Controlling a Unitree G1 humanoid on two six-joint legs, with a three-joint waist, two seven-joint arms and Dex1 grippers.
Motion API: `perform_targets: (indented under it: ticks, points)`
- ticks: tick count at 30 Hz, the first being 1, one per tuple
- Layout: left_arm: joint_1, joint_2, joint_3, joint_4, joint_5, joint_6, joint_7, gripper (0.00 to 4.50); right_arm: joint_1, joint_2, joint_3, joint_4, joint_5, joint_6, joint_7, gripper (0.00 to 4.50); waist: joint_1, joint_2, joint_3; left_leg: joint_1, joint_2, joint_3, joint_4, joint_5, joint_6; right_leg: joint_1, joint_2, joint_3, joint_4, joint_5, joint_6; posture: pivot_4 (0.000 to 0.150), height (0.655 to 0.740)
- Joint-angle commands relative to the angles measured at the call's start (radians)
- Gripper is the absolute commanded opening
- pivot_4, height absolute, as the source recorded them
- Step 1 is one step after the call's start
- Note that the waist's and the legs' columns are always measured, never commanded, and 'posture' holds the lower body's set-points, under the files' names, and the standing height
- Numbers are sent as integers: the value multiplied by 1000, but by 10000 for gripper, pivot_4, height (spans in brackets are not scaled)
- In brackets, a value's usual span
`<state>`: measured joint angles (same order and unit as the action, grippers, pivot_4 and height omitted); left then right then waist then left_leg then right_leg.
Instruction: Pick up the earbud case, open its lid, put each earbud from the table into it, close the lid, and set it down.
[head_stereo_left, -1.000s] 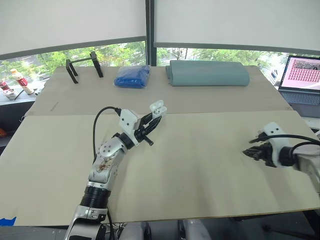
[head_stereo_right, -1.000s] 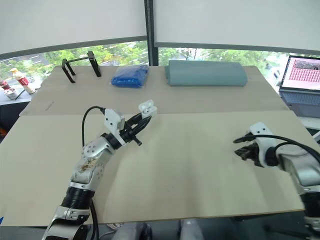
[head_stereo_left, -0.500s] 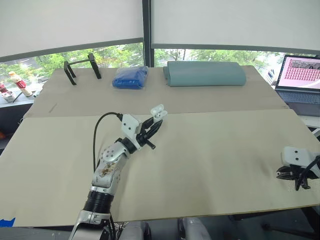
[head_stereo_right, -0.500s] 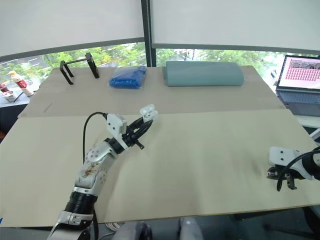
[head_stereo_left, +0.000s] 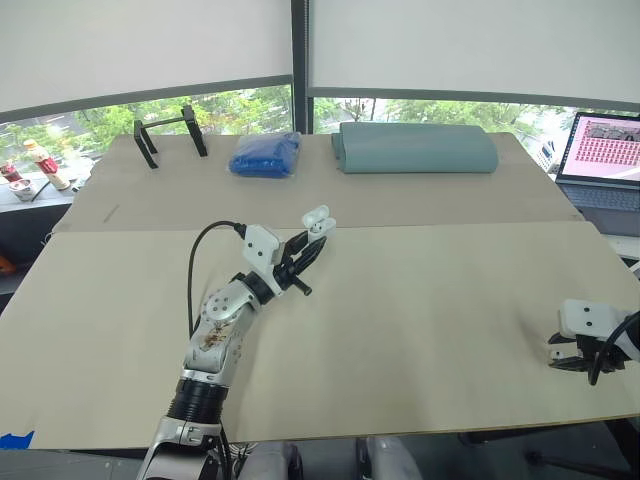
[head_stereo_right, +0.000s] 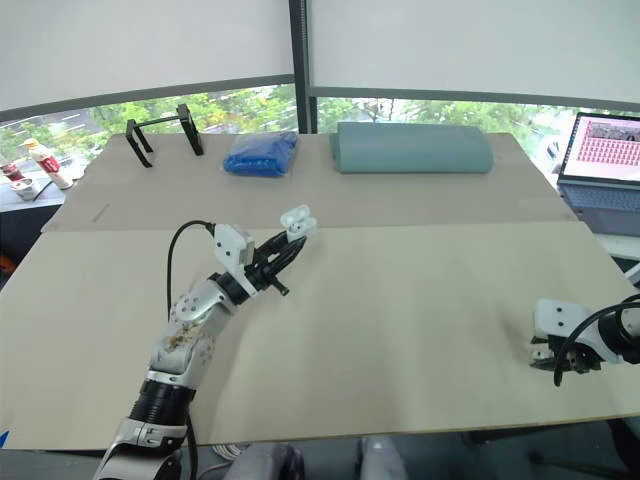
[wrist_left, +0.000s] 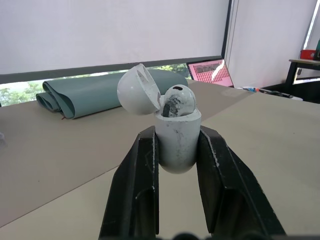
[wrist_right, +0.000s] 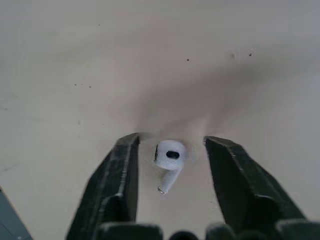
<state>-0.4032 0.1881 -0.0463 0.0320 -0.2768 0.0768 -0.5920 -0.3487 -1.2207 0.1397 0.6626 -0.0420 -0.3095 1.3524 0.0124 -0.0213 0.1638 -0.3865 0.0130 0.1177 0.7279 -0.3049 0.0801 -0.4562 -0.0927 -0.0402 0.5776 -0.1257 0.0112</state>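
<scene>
My left gripper (wrist_left: 176, 134) is shut on the white earbud case (wrist_left: 176, 142), held up above the middle-left of the table (head_stereo_left: 420, 300). The case's lid (wrist_left: 136, 90) is swung open and one earbud (wrist_left: 175, 100) sits inside. The same case (head_stereo_left: 318, 220) shows at the tips of the left fingers in the head views. My right gripper (wrist_right: 172, 141) is low at the table's front right, near the edge, and open. A second white earbud (wrist_right: 170, 154) lies on the table between its fingers (wrist_right: 125, 165), touching neither.
At the back of the table lie a blue bag (head_stereo_left: 265, 155), a rolled grey-green mat (head_stereo_left: 415, 147) and a black wire stand (head_stereo_left: 168, 130). A laptop (head_stereo_left: 605, 155) stands off the right side. The table's front edge runs just below the right gripper (head_stereo_left: 572, 358).
The right gripper moved low over the table's right side to the front right corner, around the loose earbud. The left gripper kept the open case nearly still.
</scene>
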Motion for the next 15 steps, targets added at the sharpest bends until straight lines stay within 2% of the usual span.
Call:
perform_targets:
  ticks: [1,11,15]
  points:
    - [-20,1,-3,-51,-10,7,-3,5573,-6,-5,4,32,-28,-24,17,23051,0,0,0,0,0,0,0,0,0,0,0,0,0,0,0,1500,7400]
    - [1,-6,-9,-82,-8,24,7,5573,-64,28,20,70,-67,-29,24,23051,-1,0,0,1,0,0,0,0,0,1,0,0,0,0,0,1500,7400]
    - [12,-8,-19,-96,-8,28,4,5573,-79,46,11,74,-66,-35,29,11156,-4,-1,-1,1,0,0,0,0,0,1,0,0,0,0,0,1500,7400]
